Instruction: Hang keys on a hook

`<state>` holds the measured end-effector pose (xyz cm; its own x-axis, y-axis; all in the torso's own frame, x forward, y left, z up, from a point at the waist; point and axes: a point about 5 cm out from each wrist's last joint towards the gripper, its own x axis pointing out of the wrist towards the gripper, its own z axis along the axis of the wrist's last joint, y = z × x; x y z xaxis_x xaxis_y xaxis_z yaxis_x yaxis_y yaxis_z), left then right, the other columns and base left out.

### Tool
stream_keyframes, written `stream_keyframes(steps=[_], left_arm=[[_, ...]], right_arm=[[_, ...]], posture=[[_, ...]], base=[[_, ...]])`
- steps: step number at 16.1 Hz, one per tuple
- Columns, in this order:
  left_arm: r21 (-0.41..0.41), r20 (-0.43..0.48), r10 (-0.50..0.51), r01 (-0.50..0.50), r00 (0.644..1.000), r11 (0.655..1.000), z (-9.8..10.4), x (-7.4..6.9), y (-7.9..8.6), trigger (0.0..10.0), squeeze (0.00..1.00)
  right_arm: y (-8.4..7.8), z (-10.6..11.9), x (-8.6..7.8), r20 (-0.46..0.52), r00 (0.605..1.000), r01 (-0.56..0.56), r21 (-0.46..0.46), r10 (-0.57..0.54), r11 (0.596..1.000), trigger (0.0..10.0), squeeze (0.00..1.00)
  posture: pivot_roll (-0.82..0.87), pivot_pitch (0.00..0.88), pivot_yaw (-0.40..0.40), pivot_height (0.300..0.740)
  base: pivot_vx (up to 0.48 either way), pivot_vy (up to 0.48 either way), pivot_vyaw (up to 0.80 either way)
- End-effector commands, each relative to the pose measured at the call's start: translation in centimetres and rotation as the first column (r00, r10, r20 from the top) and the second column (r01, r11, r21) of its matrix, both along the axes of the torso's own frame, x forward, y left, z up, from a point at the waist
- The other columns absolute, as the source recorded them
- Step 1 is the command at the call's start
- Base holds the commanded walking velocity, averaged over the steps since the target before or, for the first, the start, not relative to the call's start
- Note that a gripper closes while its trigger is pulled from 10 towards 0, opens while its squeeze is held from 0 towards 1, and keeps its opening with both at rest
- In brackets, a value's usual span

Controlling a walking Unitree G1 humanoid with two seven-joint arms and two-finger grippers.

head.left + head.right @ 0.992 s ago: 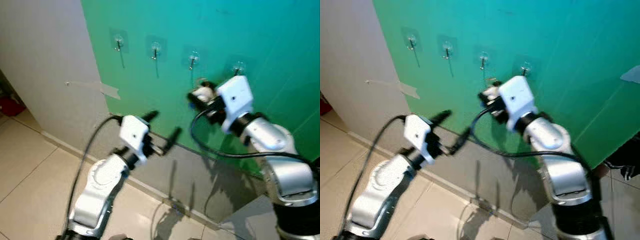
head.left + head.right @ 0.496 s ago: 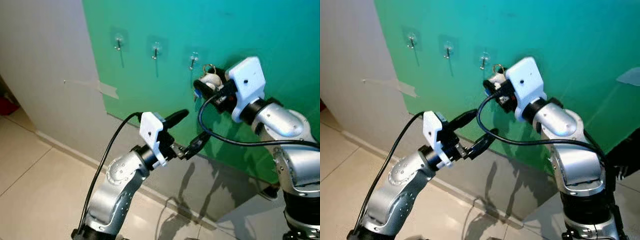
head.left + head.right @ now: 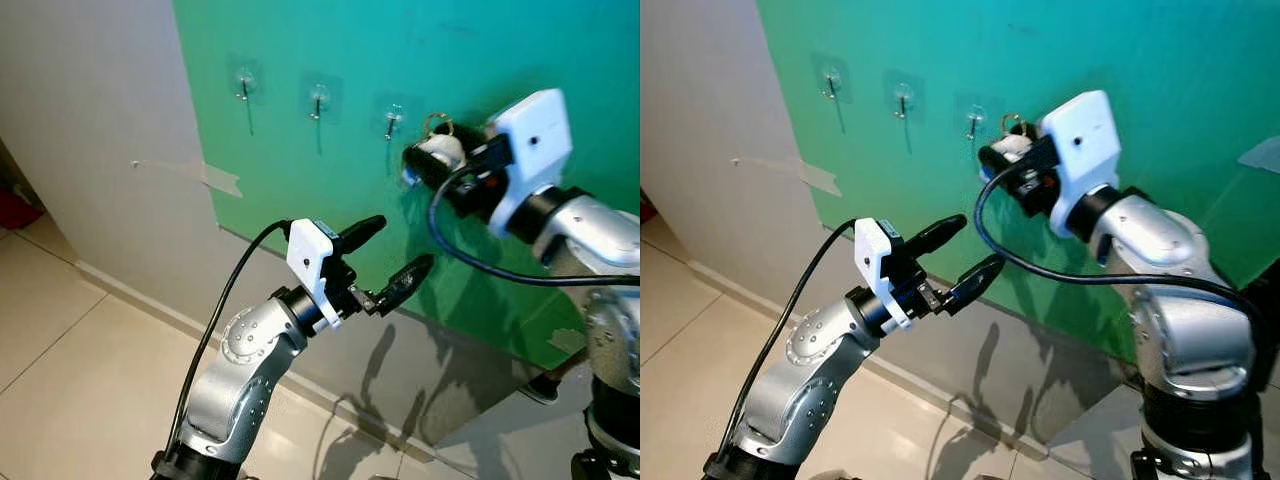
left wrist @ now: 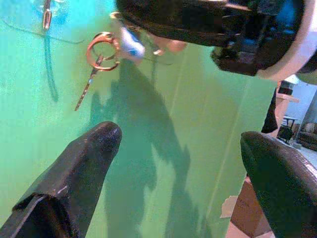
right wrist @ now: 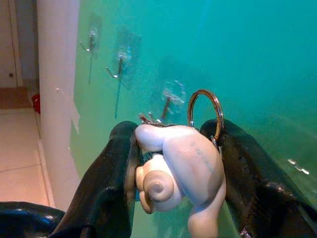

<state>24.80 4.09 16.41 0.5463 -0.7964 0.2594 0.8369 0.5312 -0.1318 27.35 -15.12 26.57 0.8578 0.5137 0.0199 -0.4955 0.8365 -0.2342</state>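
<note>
Keys: a bunch on a thin metal split ring [image 5: 204, 106] with a smooth cream-white snail-shaped charm [image 5: 178, 171], pinched between the two black fingers of the right claw [image 3: 1012, 160]. The fingers press on the charm from either side, so the ring stands free above the fingertips; this hold seems chosen to leave the loop open for threading over a hook. In the left wrist view the ring [image 4: 102, 50] reads coppery, with one slim key blade [image 4: 86, 89] dangling below it and a small blue tag beside it.

Position: the bunch is held up at the green painted wall panel [image 3: 560, 40], close before it and near the fourth small metal hook on a clear adhesive pad [image 3: 391, 122], which lies just beyond the right claw. Whether the ring touches the wall cannot be told. It is not yet on any hook.

Hooks: three more of the same kind, first [image 3: 244, 88], second and third [image 3: 317, 101], stand farther off along the panel on the far side from the right claw, all bare.

Left claw [image 3: 385, 258]: fingers spread wide, holding nothing, raised below and short of the right claw, pointing towards the panel; judged to be waiting in support, its wrist camera looking up at the ring.

Next step, as judged: line the ring's opening over the hook's tip.
</note>
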Motion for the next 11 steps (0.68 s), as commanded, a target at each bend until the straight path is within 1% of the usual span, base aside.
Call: stream_keyframes(steps=[1,3,6,11], left_arm=[[-0.010,0.005,-0.015,0.016,1.000,1.000,0.3,0.1,-0.3,10.0,0.00],[-0.009,0.001,-0.014,0.014,1.000,1.000,0.2,0.2,-0.2,10.0,0.00],[-0.006,-0.004,-0.021,0.021,1.000,1.000,0.2,0.3,-0.2,10.0,0.00],[0.000,-0.010,-0.033,0.033,0.999,0.999,0.1,0.4,-0.2,10.0,0.00]], right_arm=[[-0.5,-0.3,-0.6,-0.053,0.998,0.036,0.063,-0.033,0.997,10.0,0.00],[-0.6,-0.8,-1.1,-0.109,0.992,0.071,0.136,-0.056,0.988,10.0,0.00],[-0.2,-1.8,-2.5,-0.172,0.984,0.068,0.161,-0.040,0.985,10.0,0.00],[-0.5,-1.6,-2.5,-0.200,0.977,0.120,0.218,-0.076,0.968,10.0,0.00]], posture=[[-0.12,0.000,-0.065,0.740],[-0.13,0.000,-0.060,0.740],[-0.14,0.000,-0.047,0.740],[-0.15,0.000,-0.032,0.740]], base=[[0.000,0.000,0.00],[0.000,0.000,0.00],[0.000,0.000,0.00],[0.000,0.000,0.00]])
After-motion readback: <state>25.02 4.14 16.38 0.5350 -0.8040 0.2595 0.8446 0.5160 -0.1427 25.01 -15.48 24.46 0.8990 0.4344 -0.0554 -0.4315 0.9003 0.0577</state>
